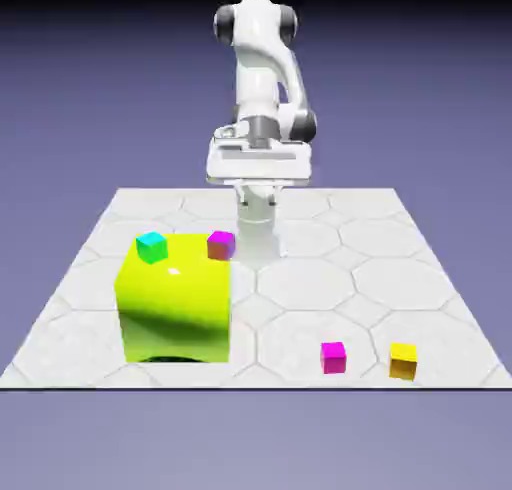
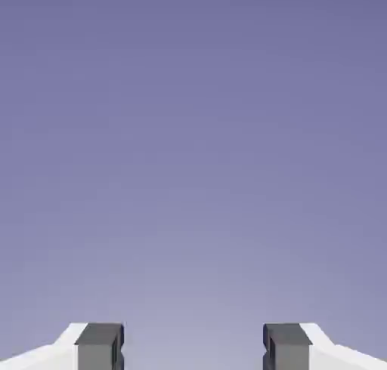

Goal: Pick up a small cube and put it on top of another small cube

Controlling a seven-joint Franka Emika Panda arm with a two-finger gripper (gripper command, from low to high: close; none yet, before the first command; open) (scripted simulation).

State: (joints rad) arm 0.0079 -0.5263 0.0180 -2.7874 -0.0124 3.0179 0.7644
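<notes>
While the end effector (image 2: pixel 193 349) stands wide with nothing between its fingers, the bright magenta cube (image 1: pixel 333 357) rests on the tabletop (image 1: pixel 400 268) beside the yellow cube (image 1: pixel 403 361); the purplish-magenta cube (image 1: pixel 221 244) sits atop the large yellow-green block (image 1: pixel 175 303), with the cyan cube (image 1: pixel 151 246).

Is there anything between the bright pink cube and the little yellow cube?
No. In the exterior view, only bare white table lies between the bright pink cube and the small yellow cube.
</notes>
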